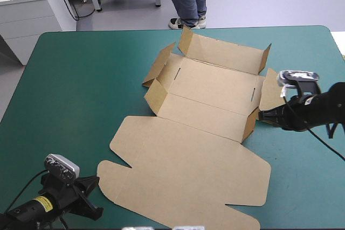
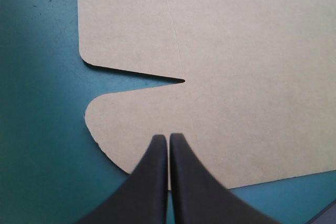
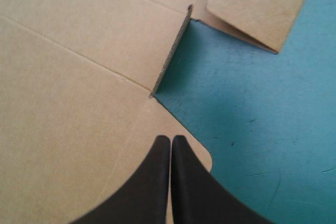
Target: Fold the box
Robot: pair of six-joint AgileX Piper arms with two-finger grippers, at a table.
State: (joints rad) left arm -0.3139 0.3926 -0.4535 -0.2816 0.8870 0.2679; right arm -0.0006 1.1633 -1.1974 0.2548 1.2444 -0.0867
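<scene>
Brown box (image 1: 205,127) mid-table, far walls (image 1: 223,52) raised, lid (image 1: 183,181) flat toward near edge. Left gripper (image 2: 168,137) pressed together over lid's corner flap (image 2: 131,124); right gripper (image 3: 170,139) likewise, just short of right side wall (image 3: 173,51). Best: pin lid with left, nudge wall upright slowly from outside.

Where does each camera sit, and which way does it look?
High: above and behind the robot, looking down at table and box; left tool and right tool show.
Left wrist: above that wrist, along its shut tool onto the box's flat flap.
Right wrist: likewise, shut tool by the box's raised wall.
All share the box.
</scene>
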